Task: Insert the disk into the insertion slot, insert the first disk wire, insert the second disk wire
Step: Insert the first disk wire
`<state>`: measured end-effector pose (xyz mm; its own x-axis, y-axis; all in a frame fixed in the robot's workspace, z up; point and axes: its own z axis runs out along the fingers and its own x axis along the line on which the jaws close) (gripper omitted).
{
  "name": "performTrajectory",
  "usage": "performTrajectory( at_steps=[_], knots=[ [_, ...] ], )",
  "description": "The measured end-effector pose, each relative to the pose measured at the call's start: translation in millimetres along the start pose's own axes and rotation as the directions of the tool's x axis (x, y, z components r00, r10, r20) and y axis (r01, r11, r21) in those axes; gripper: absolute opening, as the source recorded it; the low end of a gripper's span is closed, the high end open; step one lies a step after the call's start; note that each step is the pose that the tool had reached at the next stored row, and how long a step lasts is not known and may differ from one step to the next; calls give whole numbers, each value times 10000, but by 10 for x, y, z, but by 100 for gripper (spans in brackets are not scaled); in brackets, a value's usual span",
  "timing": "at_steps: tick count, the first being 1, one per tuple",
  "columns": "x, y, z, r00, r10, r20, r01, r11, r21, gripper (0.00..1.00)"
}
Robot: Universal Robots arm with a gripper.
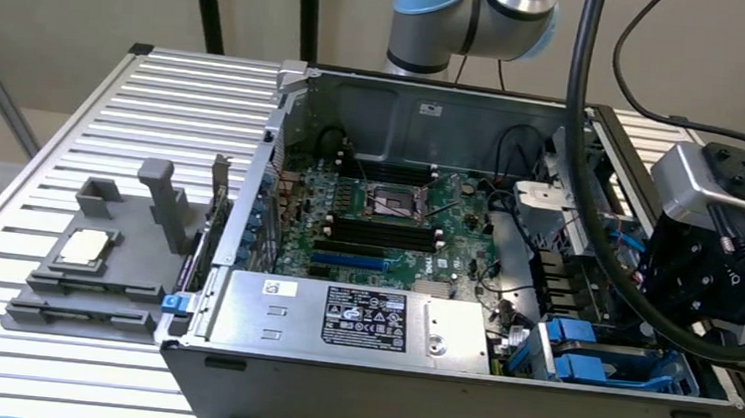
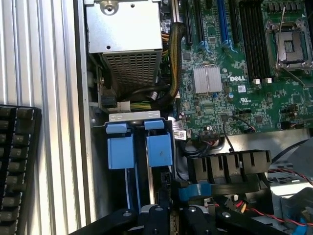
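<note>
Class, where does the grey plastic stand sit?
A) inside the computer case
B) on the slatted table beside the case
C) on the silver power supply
B: the grey plastic stand rests on the slatted table, outside the computer case, at the exterior view's left.

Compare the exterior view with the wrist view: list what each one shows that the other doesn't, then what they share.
The exterior view adds: the grey plastic stand with upright posts on the slatted table, the arm's joints behind the case, and the black label on the silver box.
The wrist view adds: a black ridged block on the slats and the DELL lettering on the board.
Shared: the green motherboard, its processor socket, the silver box, and the drive bay with blue tabs.
</note>
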<state>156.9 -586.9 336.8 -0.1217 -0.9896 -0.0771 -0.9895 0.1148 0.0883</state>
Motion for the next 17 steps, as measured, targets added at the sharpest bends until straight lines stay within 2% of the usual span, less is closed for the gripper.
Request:
performTrajectory(
  at_steps=[6,17],
  knots=[
    [-14,-30,6,10000,5,-42,-5,10000,-31,17],
    [-10,1,15,10000,3,-46,-3,10000,-31,17]
  ],
)
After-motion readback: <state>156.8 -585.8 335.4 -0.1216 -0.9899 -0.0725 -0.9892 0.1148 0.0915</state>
